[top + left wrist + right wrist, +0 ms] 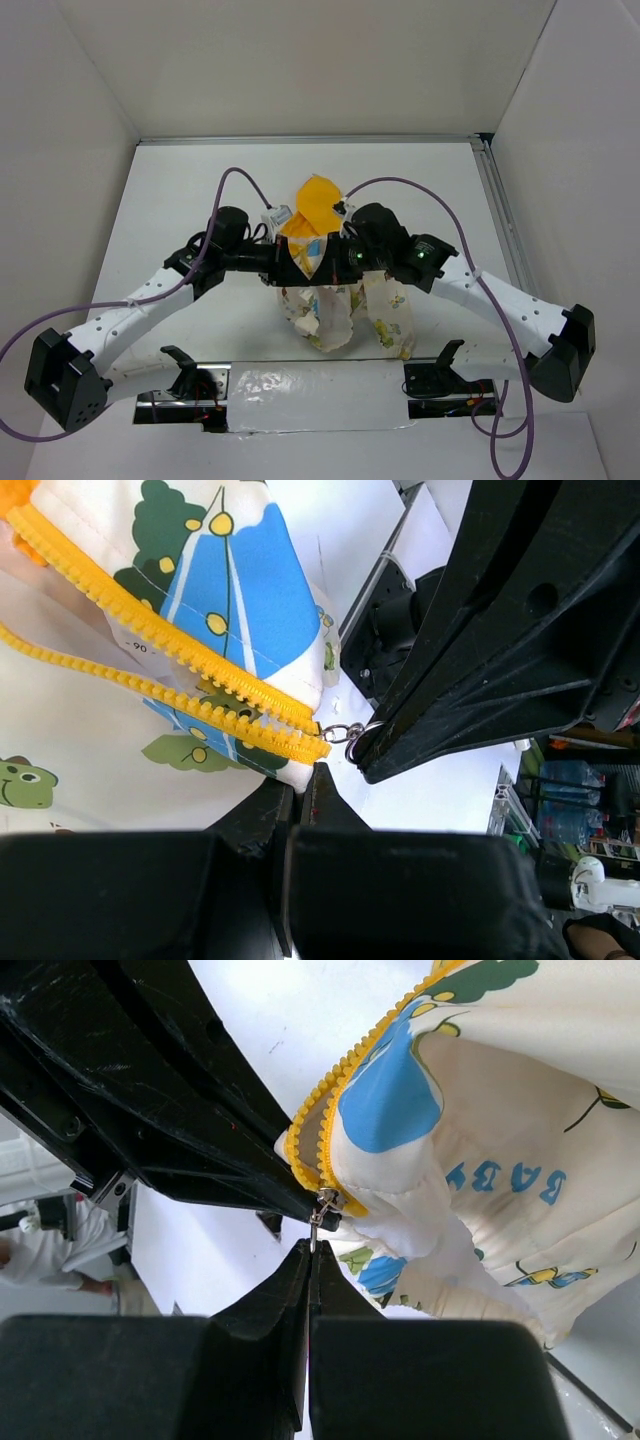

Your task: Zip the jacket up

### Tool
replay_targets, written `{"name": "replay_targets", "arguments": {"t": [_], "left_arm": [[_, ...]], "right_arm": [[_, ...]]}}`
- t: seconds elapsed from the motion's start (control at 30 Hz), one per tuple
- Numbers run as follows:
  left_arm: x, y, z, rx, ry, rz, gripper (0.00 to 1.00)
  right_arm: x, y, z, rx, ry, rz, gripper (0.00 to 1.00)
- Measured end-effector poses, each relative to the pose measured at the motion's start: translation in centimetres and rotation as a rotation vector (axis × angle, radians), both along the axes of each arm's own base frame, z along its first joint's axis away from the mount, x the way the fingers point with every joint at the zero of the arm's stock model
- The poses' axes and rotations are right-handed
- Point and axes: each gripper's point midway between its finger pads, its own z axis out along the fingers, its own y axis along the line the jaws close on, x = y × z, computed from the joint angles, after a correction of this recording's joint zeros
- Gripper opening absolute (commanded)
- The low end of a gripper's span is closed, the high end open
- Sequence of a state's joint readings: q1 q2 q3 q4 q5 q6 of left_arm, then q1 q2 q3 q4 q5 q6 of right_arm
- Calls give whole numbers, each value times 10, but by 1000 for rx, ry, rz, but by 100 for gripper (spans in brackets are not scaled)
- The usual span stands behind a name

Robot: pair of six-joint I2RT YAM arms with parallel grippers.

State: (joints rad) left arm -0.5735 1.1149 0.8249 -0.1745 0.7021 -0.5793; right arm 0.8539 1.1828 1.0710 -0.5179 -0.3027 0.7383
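The jacket (340, 310), cream-white with cartoon prints, hangs bunched between my two grippers at the table's middle, its yellow-orange hood (318, 200) lying behind them. My left gripper (290, 262) is shut on the jacket's white edge right beside the zipper's end, as the left wrist view shows (303, 772). My right gripper (337, 260) is shut on the small metal zipper pull (314, 1228), with the jaws pressed together (312, 1247). The yellow zipper teeth (180, 650) run in two lines that meet at the slider (335, 732). The two grippers nearly touch.
The white table (200, 200) stands inside white walls. A metal rail (498, 215) runs along its right side. A shiny strip (300, 385) and two black arm rests (180, 372) (440, 365) lie at the near edge. Purple cables loop over both arms.
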Motion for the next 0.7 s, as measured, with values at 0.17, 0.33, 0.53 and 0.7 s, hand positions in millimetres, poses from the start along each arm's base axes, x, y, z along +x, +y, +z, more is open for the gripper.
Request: {"name": "replay_targets", "arguments": {"t": [0.17, 0.33, 0.53, 0.7], "left_arm": [[-1, -2, 0, -4, -11, -8, 0], [-3, -5, -2, -19, -29, -20, 0], [-2, -4, -5, -16, -53, 1, 0], [-1, -3, -8, -22, -70, 13, 0]], "right_arm": [[3, 0, 3, 20, 19, -12, 0], [8, 2, 7, 44, 56, -73, 0], [15, 9, 4, 67, 119, -144, 0], [25, 11, 5, 87, 105, -196, 0]]}}
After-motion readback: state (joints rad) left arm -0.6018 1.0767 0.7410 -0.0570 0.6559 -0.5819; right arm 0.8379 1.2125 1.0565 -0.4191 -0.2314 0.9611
